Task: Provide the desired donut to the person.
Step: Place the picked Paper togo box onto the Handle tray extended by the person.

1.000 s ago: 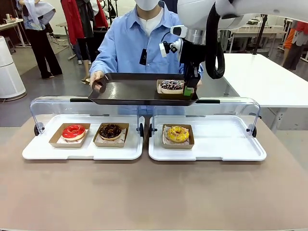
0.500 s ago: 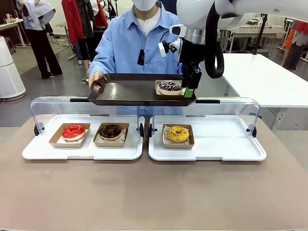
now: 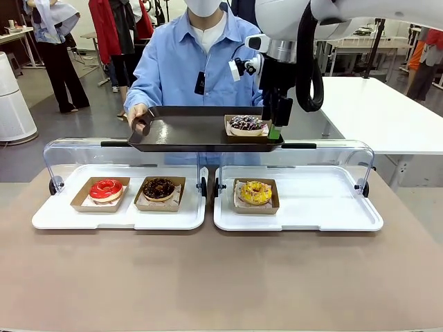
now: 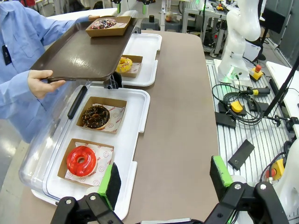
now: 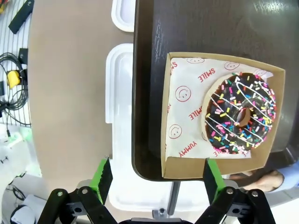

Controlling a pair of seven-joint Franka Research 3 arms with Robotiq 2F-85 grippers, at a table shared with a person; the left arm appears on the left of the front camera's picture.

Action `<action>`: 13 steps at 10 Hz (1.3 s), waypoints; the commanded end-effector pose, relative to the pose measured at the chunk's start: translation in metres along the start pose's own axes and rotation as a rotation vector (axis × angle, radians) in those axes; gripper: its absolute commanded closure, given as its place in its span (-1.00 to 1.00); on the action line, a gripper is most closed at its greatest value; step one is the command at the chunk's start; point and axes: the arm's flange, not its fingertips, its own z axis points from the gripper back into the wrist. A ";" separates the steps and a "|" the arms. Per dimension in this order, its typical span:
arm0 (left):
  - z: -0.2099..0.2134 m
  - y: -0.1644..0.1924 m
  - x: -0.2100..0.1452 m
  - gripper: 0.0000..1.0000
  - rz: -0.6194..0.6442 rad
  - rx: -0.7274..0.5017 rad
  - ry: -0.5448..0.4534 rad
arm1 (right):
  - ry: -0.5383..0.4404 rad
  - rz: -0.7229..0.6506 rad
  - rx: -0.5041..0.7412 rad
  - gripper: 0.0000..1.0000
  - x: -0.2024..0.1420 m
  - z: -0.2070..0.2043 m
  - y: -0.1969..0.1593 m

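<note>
Front view: the person [image 3: 187,62] in a light blue shirt stands at 12 o'clock across the table, holding a dark tray [image 3: 180,131] level above the clear display cover.
Desired donut: a chocolate donut with coloured sprinkles [image 3: 246,123] sits in its cardboard box at the tray's 3 o'clock end, just as it did a second ago.
Right gripper [image 3: 277,128]: it hangs just at 3 o'clock of the box. Since the earlier frame it has edged slightly away from the box.
Right wrist view: the green pads [image 5: 103,173] are spread wide and hold nothing. The box's near edge lies just beyond them.
Left gripper [image 4: 163,175]: its jaws are also spread wide and empty, above the brown table [image 4: 177,116].
Display trays: at 9 o'clock lie a red donut [image 3: 106,188] and a chocolate donut [image 3: 159,187]. At 3 o'clock lies a yellow donut [image 3: 255,191]. None has moved.
Person's hand [image 3: 140,114]: it grips the tray's 9 o'clock edge, as before.
</note>
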 end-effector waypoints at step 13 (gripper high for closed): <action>0.001 0.000 0.000 -1.00 -0.023 0.007 -0.025 | -0.101 -0.127 -0.042 -1.00 -0.199 0.036 0.150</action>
